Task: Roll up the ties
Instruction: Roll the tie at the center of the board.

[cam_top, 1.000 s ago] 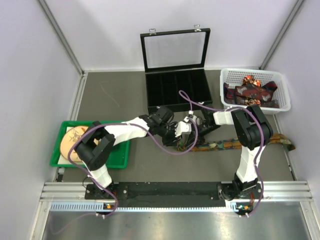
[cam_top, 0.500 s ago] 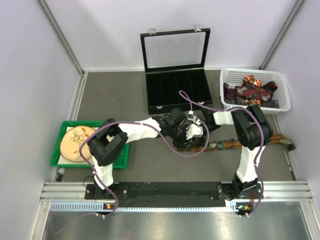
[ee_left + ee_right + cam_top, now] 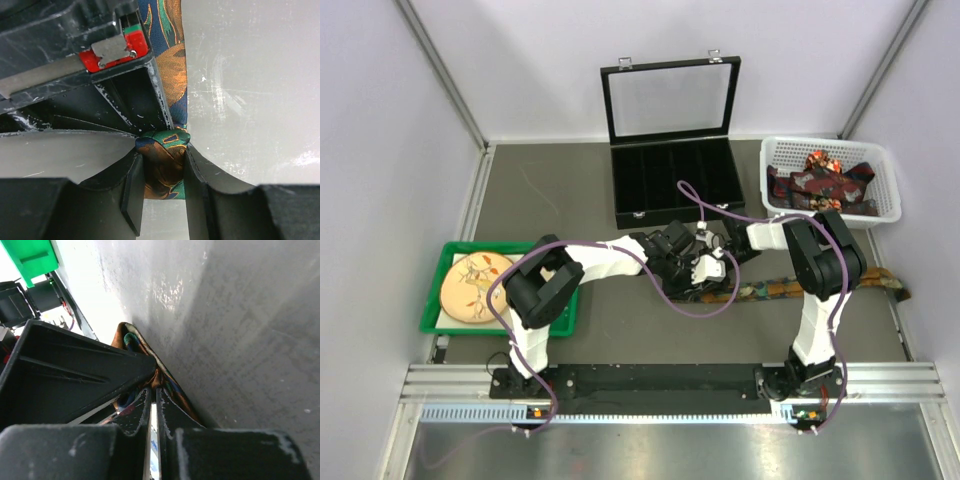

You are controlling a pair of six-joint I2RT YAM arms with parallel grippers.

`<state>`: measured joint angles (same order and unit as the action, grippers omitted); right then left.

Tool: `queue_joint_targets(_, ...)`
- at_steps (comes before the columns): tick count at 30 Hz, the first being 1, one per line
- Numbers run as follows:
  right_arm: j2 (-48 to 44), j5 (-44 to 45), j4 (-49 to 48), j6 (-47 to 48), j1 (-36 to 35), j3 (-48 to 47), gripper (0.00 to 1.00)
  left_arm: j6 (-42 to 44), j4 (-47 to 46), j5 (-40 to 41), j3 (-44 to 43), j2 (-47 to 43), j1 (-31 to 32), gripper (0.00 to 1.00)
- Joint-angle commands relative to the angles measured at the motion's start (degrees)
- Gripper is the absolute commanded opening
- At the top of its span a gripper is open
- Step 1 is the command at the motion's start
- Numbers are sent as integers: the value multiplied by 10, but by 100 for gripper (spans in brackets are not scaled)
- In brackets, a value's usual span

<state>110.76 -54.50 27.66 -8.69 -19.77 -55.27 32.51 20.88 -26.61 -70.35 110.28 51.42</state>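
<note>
rolling barely begun: left pincer [image 3: 165, 172] and right pincer [image 3: 154, 392] clamp one tie [image 3: 174, 80] at its curled end; basket ties [image 3: 820, 182] wait.

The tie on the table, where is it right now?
Top view: the tie lies right of centre, in front of the black case and white basket, its left end pinched in the left gripper.

Left arm [image 3: 595, 255] and right arm [image 3: 820, 262] converge mid-frame in top view. Left gripper [image 3: 163, 172] part-closed, pinching tie [image 3: 172, 75]. Right gripper [image 3: 155, 395] fully closed, tips nipping tie.
</note>
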Motion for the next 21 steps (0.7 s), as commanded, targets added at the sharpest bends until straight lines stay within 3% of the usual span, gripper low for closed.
queue_joint_targets(1, -33, 14, 41, 34, -3, -5, 5, 16, 51, 48, 17, 40, 3, 38)
queue_joint_targets(3, -48, -1, 62, 39, 15, -7, 14, 16, 51, 49, 17, 42, 3, 37)
queue_joint_targets(7, -81, -12, 112, 70, 46, -23, 22, 19, 55, 46, 16, 42, 3, 37)
queue_joint_targets(12, -85, -43, 88, 44, 48, -20, 29, 20, 54, 43, 12, 46, 3, 36)
queue_joint_targets(21, -43, -43, -8, -16, 11, -6, 29, 23, 54, 37, 13, 45, 3, 38)
